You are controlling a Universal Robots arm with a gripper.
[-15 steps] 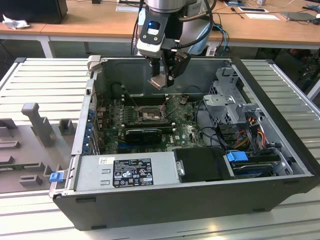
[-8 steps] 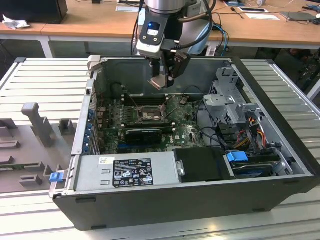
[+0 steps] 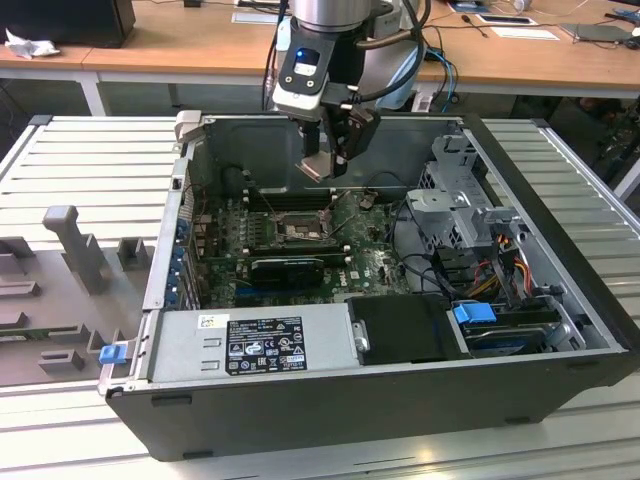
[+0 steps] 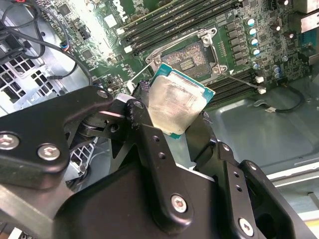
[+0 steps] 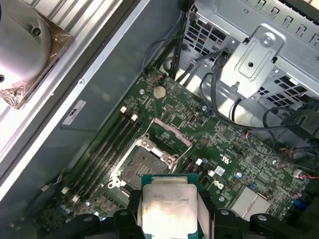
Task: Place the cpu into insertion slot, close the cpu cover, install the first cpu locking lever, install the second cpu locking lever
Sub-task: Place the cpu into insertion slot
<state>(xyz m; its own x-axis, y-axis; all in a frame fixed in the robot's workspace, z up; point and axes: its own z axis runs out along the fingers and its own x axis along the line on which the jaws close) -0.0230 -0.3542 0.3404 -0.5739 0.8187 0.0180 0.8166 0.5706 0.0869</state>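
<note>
My gripper [image 3: 322, 165] hangs inside the open computer case, above the motherboard, and is shut on the cpu [image 4: 178, 104], a flat square chip with a pale metal top. In the first wrist view the cpu [image 5: 168, 203] sits between the black fingers [image 5: 130, 206]. The insertion slot [image 5: 142, 167] lies open just beyond the chip, its greyish pin field bare, and shows again in the second wrist view as the insertion slot [image 4: 189, 56]. The cpu cover [image 5: 172, 133] stands tilted up at the slot's far edge. Thin wire levers [image 4: 241, 80] stick out beside the socket.
Long black memory slots [image 5: 107, 144] run beside the socket. A metal drive cage [image 3: 465, 205] with cable bundles [image 3: 500, 265] fills the exterior view's right. The power supply [image 3: 255, 340] and a black finned block [image 3: 288, 268] sit nearer the front. Case walls [image 3: 170, 240] enclose the board.
</note>
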